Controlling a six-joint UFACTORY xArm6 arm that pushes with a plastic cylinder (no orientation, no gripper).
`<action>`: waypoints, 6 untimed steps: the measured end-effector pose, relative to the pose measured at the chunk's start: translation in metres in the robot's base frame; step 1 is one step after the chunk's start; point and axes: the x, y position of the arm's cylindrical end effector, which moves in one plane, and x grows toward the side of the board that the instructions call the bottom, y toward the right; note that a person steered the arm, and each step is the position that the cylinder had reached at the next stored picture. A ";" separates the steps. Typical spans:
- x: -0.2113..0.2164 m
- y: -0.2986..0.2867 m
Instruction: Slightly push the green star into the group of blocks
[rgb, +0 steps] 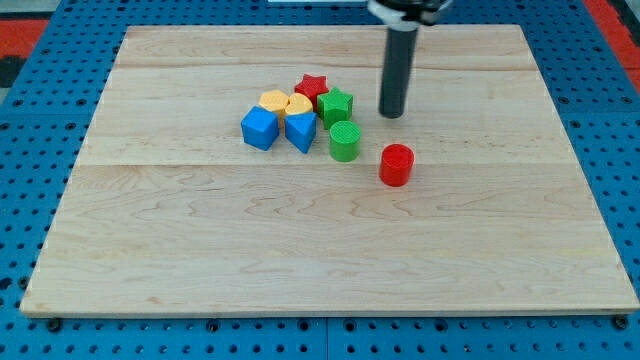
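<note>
The green star (336, 105) lies at the right edge of a cluster of blocks on the wooden board (200, 250). The cluster holds a red star (312, 87), two yellow blocks (273, 100) (298, 105), a blue cube (259, 128), a blue wedge-like block (300, 131) and a green cylinder (344, 141). My tip (391, 114) stands just to the right of the green star, with a small gap between them. The green star touches the red star and sits just above the green cylinder.
A red cylinder (396, 165) stands alone, below my tip and to the right of the green cylinder. The board rests on a blue perforated base (30, 200).
</note>
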 end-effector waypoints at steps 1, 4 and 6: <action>-0.016 -0.002; -0.006 -0.040; 0.007 -0.052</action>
